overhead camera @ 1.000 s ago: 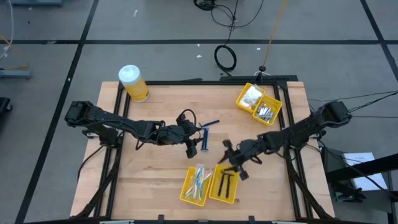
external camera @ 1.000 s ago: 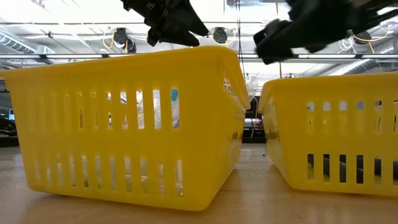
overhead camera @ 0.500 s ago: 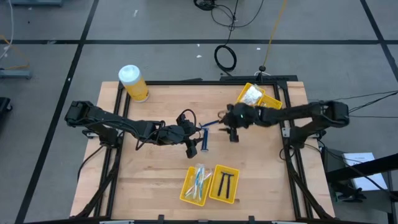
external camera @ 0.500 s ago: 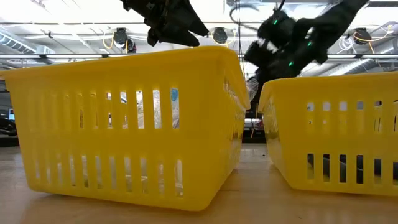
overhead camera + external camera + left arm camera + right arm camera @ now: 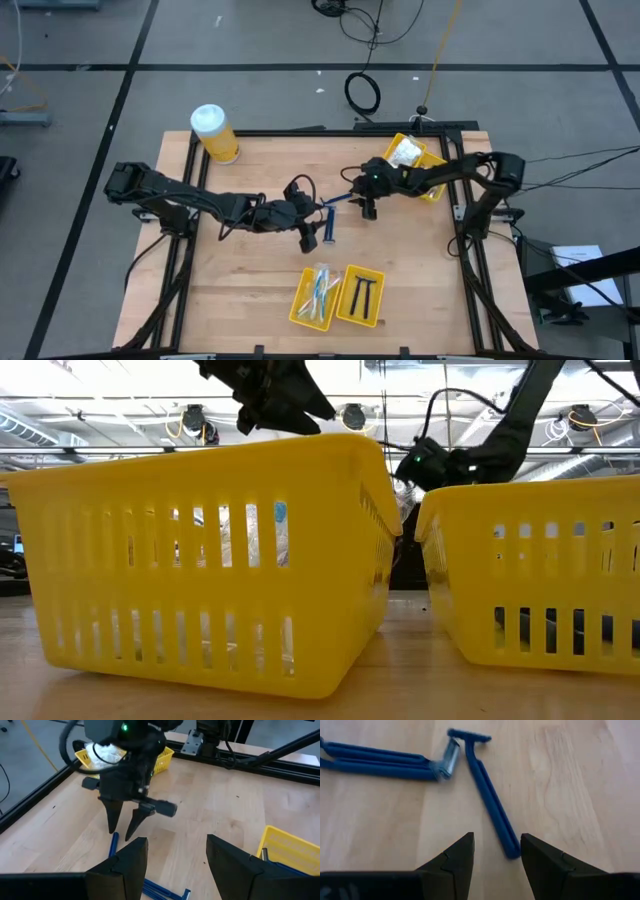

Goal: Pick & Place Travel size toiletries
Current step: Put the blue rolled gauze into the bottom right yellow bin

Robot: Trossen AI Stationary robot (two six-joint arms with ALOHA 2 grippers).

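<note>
Hovering over a razor [image 5: 490, 795] on the table [image 5: 250, 270], the right gripper [image 5: 496, 855] is holding its fingers part open to straddle the handle. The left gripper [image 5: 172, 857] is waiting just beside, unclenched and empty, over more razors.

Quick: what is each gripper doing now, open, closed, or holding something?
Left gripper: open, holding nothing, above the table near the blue razors.
Right gripper: open, empty, its fingers on either side of one razor's handle end.

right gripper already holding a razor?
No. The right gripper is open and empty above the table, with the blue razor lying flat ahead of its fingertips.
</note>
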